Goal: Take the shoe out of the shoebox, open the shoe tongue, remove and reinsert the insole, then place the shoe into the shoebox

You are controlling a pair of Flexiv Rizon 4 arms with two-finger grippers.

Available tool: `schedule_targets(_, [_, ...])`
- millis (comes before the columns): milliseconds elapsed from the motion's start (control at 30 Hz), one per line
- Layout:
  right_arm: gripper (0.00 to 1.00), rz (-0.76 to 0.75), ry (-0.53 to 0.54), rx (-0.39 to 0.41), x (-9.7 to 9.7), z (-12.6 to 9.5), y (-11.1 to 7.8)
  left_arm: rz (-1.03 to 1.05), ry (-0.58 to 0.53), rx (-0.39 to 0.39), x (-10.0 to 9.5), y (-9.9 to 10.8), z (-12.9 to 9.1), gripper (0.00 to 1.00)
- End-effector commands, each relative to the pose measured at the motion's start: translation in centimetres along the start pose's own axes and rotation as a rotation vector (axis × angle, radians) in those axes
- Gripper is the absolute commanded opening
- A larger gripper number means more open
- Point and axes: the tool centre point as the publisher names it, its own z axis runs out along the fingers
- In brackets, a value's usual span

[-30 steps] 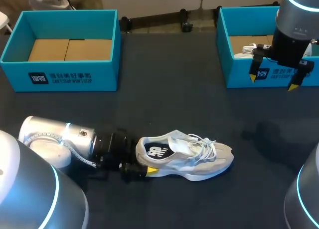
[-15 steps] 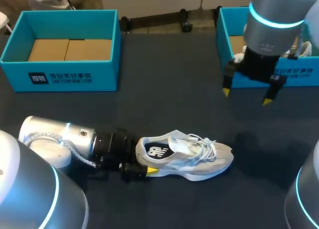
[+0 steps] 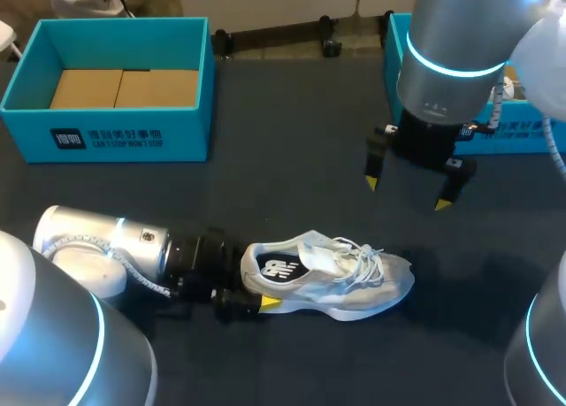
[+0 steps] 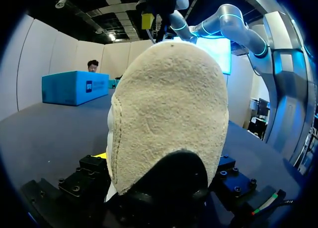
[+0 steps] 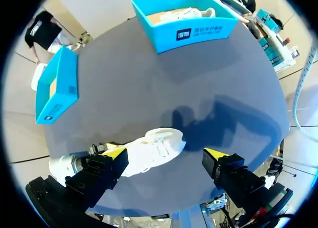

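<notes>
the left blue shoebox (image 3: 106, 136) sits on the dark surface (image 3: 292, 141), far behind my left end effector (image 3: 255, 296). only brown card (image 3: 124, 88) shows inside it. my left arm (image 3: 115, 247) lies low along the surface. its end effector is clamped on the back of the white shoe (image 3: 340, 278), with one finger on each side. a yellow fingertip (image 3: 270, 302) presses on the side of the shoe. seen from the left wrist, the fuzzy heel (image 4: 169, 114) fills the space between the fingers. the shoe stands on its sole on the surface, out of both boxes. its toe points away from the left end effector. the laces (image 3: 363, 256) lie loose on top, and the dark insole (image 3: 276, 267) shows in the opening. my right end effector (image 3: 407, 194) hangs in the air above the surface, just behind the shoe. it touches nothing and its two fingers are spread wide apart. the right blue shoebox (image 5: 198, 32) sits behind it, well apart, with a second white shoe (image 5: 191, 13) inside.
</notes>
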Motion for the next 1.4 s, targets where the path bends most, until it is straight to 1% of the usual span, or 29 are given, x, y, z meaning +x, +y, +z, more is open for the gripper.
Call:
schedule_targets(33, [1.00, -0.001, 0.002, 0.001, 0.0, 0.2, 0.1, 0.000, 0.000, 0.000, 0.1, 0.4, -0.1, 0.00])
schedule_targets(133, [1.00, -0.001, 0.002, 0.001, 0.0, 0.2, 0.1, 0.000, 0.000, 0.000, 0.1, 0.4, -0.1, 0.00])
schedule_targets(167, [1.00, 0.016, 0.005, 0.016, 0.4, 0.5, -0.2, 0.000, 0.000, 0.000, 0.1, 0.4, -0.1, 0.00])
schedule_targets(200, [1.00, 0.040, -0.037, 0.015, 0.9, 0.8, -0.5, 0.000, 0.000, 0.000, 0.1, 0.4, -0.1, 0.00])
schedule_targets(233, [1.00, 0.045, -0.057, 0.012, 1.5, 1.1, -1.0, 0.000, 0.000, 0.000, 0.1, 0.4, -0.1, 0.00])
schedule_targets(267, [1.00, 0.039, -0.057, 0.010, 2.2, 1.5, -1.6, 0.000, 0.000, 0.000, 0.1, 0.4, -0.1, 0.00])
schedule_targets(333, [1.00, 0.037, -0.073, 0.013, 2.9, 1.9, -2.4, 0.000, 0.000, 0.000, 0.1, 0.4, -0.1, 0.00])
schedule_targets(533, [1.00, 0.032, -0.055, 0.017, 5.0, 2.7, -5.3, 0.000, 0.000, 0.000, 0.1, 0.4, -0.1, 0.00])
schedule_targets(633, [1.00, 0.033, -0.043, 0.013, 5.5, 3.0, -6.3, 0.000, 0.000, 0.000, 0.1, 0.4, -0.1, 0.00])
schedule_targets(733, [1.00, -0.022, -0.019, -0.009, 6.8, 3.5, -7.4, 0.000, 0.000, 0.000, 0.1, 0.4, -0.1, 0.00])
schedule_targets(833, [1.00, -0.041, -0.025, 0.000, 7.5, 3.9, -7.8, 0.000, 0.000, 0.000, 0.1, 0.4, -0.1, 0.00])
schedule_targets(900, [1.00, -0.063, -0.057, 0.004, 8.4, 4.4, -8.2, 0.000, 0.000, 0.000, 0.1, 0.4, -0.1, 0.00])
schedule_targets(933, [1.00, -0.084, -0.046, 0.005, 8.8, 4.4, -8.4, 0.000, 0.000, 0.000, 0.1, 0.4, -0.1, 0.00])
schedule_targets(1000, [1.00, -0.112, -0.077, -0.001, 9.6, 4.5, -8.7, 0.000, 0.000, 0.000, 0.1, 0.4, -0.1, 0.00])
schedule_targets(1067, [1.00, -0.169, -0.055, -0.012, 10.6, 4.6, -9.1, 0.000, 0.000, 0.000, 0.1, 0.4, -0.1, 0.00])
schedule_targets(1133, [1.00, -0.208, -0.049, -0.007, 11.3, 5.0, -9.3, 0.000, 0.000, 0.000, 0.1, 0.4, -0.1, 0.00])
schedule_targets(1200, [1.00, -0.255, -0.042, 0.018, 11.5, 5.3, -9.2, 0.000, 0.000, 0.000, 0.1, 0.4, -0.1, 0.00])
schedule_targets(1400, [1.00, -0.255, -0.042, 0.018, 11.5, 5.3, -9.2, 0.000, 0.000, 0.000, 0.1, 0.4, -0.1, 0.00])
